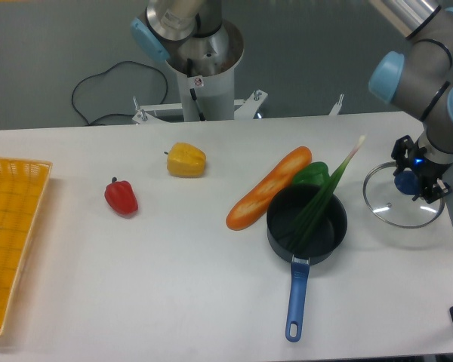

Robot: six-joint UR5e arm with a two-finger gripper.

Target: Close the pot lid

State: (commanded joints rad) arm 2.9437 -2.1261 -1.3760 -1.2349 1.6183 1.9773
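The pot (326, 240) is a small dark saucepan at centre right, its long blue handle (296, 298) pointing toward the table's front edge. A green onion (325, 194) lies slanted in it and sticks out over the far rim. The lid (392, 207), clear glass with a silver rim, is held up above the table to the right of the pot. My gripper (417, 179) is over the lid's blue knob (405, 183), with a black finger on each side of it. The fingers are closed on the knob, so the gripper holds the lid.
An orange baguette (268, 197) and a green pepper (311, 173) lie against the pot's far left side. Further left are a yellow pepper (186, 160) and a red pepper (121, 197). A yellow basket (11, 241) stands at the left edge. The lid is near the table's right edge.
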